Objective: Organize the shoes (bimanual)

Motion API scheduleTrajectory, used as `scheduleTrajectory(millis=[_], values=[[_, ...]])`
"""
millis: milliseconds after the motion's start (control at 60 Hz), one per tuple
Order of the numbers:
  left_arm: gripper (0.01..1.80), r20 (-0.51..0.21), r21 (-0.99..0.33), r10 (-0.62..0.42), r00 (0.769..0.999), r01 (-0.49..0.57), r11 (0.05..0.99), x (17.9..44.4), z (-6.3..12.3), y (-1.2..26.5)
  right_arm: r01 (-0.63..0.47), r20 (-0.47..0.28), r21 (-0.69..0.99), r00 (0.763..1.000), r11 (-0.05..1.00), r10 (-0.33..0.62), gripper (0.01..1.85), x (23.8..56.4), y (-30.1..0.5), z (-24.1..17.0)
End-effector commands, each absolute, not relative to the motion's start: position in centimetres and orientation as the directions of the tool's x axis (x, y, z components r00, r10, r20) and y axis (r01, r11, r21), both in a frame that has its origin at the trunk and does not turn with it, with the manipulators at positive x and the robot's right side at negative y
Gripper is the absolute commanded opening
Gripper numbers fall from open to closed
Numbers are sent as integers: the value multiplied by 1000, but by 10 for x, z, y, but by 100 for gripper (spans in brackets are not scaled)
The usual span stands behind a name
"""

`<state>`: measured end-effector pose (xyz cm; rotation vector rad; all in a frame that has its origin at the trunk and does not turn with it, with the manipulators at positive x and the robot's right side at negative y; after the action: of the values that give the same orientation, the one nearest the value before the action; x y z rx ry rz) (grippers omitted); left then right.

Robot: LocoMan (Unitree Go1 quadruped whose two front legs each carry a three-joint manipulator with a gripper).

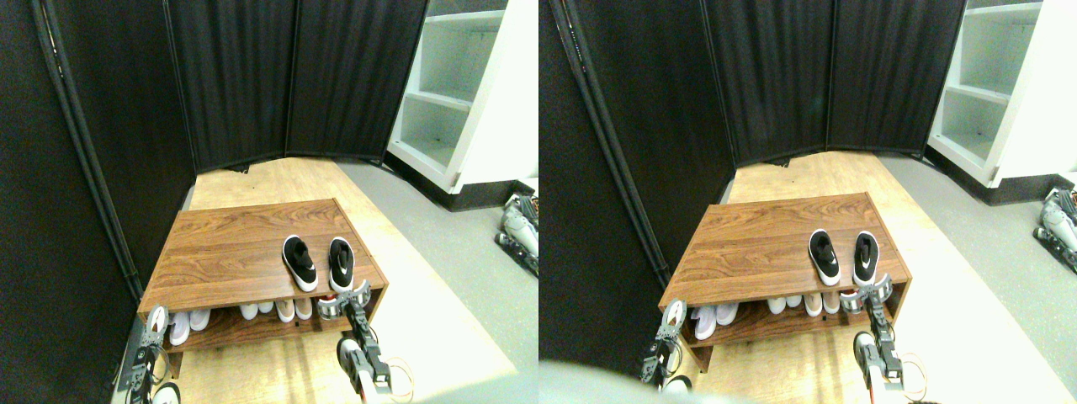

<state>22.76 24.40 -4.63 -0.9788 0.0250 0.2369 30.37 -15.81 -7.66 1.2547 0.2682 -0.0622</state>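
Wooden rack (227, 244) top: shoes (318, 263) just beyond right end effector (345, 301).

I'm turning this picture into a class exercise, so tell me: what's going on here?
A two-armed robot faces a low wooden shoe rack. A pair of black sneakers sits side by side on the rack's top, near its right front corner. The right end effector is raised at the rack's front edge just below the right sneaker, holding nothing. The left end effector is at the front left corner. White shoes line the lower shelf.
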Motion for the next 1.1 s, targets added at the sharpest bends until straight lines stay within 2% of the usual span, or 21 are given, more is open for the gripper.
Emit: scheduleTrajectory(millis=[17,150,367,500,550,617,667,783,850,900,917,933,950,967,1000,1033,1067,1100], values=[[1,-88,-815,189,978,-180,550,228,-44,245,197,-236,929,968,314,90,154,309,-157,-80],[1,-93,-823,198,976,-187,536,226,-45,244,187,-229,917,970,353,83,149,313,-158,-80],[1,-92,-828,193,977,-183,530,224,-45,242,183,-221,924,972,335,77,148,314,-159,-76],[1,-94,-823,198,976,-188,536,221,-46,242,166,-208,929,973,332,95,153,303,-159,-72],[1,-91,-822,197,976,-185,539,221,-46,243,160,-199,944,974,287,111,153,297,-160,-69],[1,-89,-822,192,977,-181,539,220,-46,243,146,-188,939,976,312,110,153,287,-162,-65],[1,-89,-823,197,976,-184,538,220,-46,243,128,-177,933,977,337,119,149,278,-165,-58],[1,-86,-823,205,975,-186,537,219,-46,244,116,-151,947,984,299,96,139,264,-173,-44],[1,-93,-828,211,973,-194,527,218,-46,244,107,-129,959,989,261,67,126,256,-182,-32],[1,-96,-826,203,975,-192,531,219,-46,244,92,-96,961,995,261,1,99,252,-188,-25],[1,-97,-826,204,974,-193,530,219,-46,244,85,-79,954,996,287,-32,84,250,-190,-22],[1,-97,-826,204,974,-193,530,219,-46,244,85,-79,954,996,287,-32,84,250,-190,-22],[1,-95,-826,202,975,-190,530,220,-46,244,55,-37,945,997,322,-63,60,250,-194,-17],[1,-95,-826,202,975,-190,530,220,-46,244,55,-37,945,997,322,-63,60,250,-194,-17],[1,-87,-822,193,977,-180,540,220,-47,245,44,-2,935,993,352,-118,17,250,-198,-11],[1,-89,-825,193,977,-181,535,220,-47,245,30,18,927,992,373,-123,1,250,-203,-6],[1,-91,-827,194,977,-183,532,221,-47,245,18,34,935,990,356,-138,1,252,-206,-2],[1,-94,-828,197,976,-186,529,221,-47,245,24,53,917,982,399,-181,1,255,-211,3]])
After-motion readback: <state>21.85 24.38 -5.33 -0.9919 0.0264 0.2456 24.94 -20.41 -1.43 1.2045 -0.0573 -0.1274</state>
